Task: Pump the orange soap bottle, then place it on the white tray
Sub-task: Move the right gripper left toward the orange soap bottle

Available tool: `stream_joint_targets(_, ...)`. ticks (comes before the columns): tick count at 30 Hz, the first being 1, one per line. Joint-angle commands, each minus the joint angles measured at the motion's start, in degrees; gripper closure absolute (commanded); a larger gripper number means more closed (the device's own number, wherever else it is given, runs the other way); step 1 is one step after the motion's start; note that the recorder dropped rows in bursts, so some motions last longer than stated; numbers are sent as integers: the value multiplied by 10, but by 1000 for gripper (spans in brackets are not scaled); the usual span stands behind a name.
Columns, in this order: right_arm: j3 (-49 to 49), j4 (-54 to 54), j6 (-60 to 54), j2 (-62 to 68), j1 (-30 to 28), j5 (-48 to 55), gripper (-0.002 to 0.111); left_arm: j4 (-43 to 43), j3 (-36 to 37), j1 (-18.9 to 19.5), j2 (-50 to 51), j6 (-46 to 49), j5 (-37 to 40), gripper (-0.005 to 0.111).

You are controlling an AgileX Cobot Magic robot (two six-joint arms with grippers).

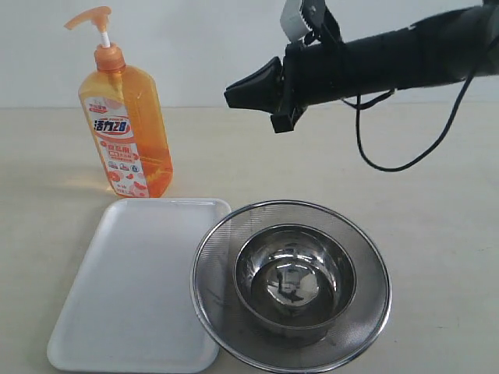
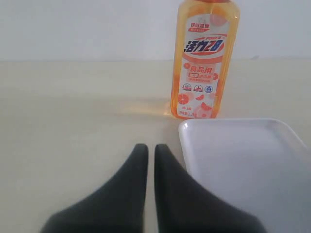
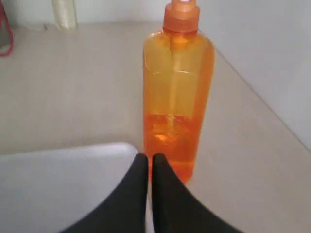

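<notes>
Soap bottle [image 1: 125,128] stands just behind tray [image 1: 132,296]; strainer [image 1: 370,288] w/ bowl [image 1: 295,284] in it sits at tray's right.

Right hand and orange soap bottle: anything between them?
Nothing. The exterior view shows only open air between the right hand and the orange soap bottle; the right wrist view agrees.

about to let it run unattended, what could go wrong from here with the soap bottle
1. The orange soap bottle is tall, narrow and part full; an off-centre push on its pump head by the right gripper could tip it.
2. That gripper's jaws look shut, so it must open before grasping.
3. The mesh strainer crowds the white tray, so a drifting set-down could clip its rim.
</notes>
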Motion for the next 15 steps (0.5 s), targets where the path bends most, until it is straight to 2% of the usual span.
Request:
stream_joint_targets(1,-7,111,-41,59,-1,89,108,-4,2,1,-1,-7,-7,102)
stream_joint_targets(11,-75,111,-34,144,11,106,108,-4,2,1,-1,-7,-7,102)
stream_joint_targets(15,-95,111,-20,144,40,34,108,-4,2,1,-1,-7,-7,102)
